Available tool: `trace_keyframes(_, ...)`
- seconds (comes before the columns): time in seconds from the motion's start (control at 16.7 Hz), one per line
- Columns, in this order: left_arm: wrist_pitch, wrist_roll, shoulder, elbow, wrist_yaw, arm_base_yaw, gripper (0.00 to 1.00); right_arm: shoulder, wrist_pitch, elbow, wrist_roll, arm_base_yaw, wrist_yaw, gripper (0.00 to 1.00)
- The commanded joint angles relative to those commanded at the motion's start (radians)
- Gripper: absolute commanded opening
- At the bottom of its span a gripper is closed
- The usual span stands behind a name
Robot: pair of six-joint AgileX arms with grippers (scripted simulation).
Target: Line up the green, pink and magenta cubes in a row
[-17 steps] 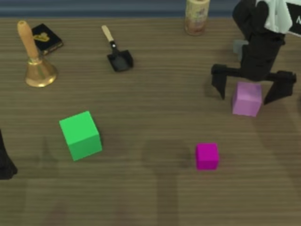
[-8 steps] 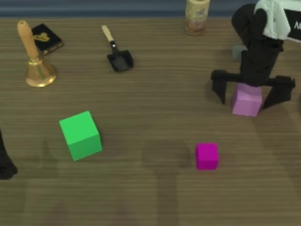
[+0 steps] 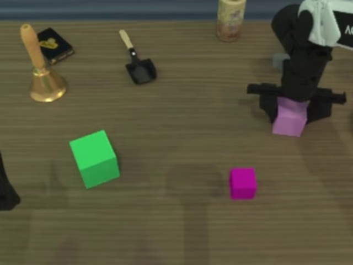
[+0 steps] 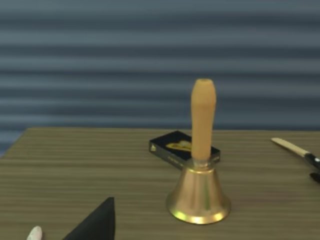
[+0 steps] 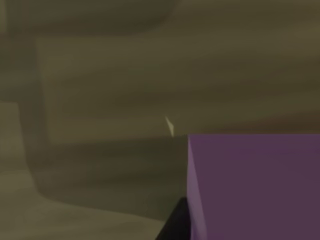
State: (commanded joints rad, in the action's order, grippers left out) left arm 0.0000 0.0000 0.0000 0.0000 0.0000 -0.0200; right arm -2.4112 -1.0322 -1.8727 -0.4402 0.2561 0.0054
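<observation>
The pale pink cube [image 3: 290, 122] sits at the table's right, and my right gripper [image 3: 292, 108] is down over it, its two black fingers shut against the cube's left and right sides. Close up in the right wrist view, the pink cube [image 5: 255, 185] has one dark fingertip [image 5: 176, 226] touching its side. The green cube [image 3: 94, 159] lies at the left-centre. Low and right of centre rests the small magenta cube [image 3: 242, 183]. Both are free on the table. My left gripper [image 3: 5, 193] stays parked at the left edge.
A brass bell with a wooden handle [image 3: 41, 74] and a black book [image 3: 54, 45] stand at the back left. A small black shovel [image 3: 138, 61] lies behind the centre. A beige bottle [image 3: 230, 19] stands at the back edge near the right arm.
The right gripper's fingers, spread wide on both sides of the pink cube, have come in onto its sides. The cubes have not moved, nor has the left arm.
</observation>
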Motion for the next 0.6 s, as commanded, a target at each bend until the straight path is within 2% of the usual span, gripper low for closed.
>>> trace_keyframes(0.12, 0.000, 0.000, 0.000, 0.000, 0.000, 0.000, 1.00, 0.000, 0.000, 0.000, 0.000, 0.000, 0.000, 0.02)
trace_keyframes(0.18, 0.000, 0.000, 0.000, 0.000, 0.000, 0.000, 1.00, 0.000, 0.000, 0.000, 0.000, 0.000, 0.000, 0.00)
trace_keyframes(0.6, 0.000, 0.000, 0.000, 0.000, 0.000, 0.000, 1.00, 0.000, 0.000, 0.000, 0.000, 0.000, 0.000, 0.00)
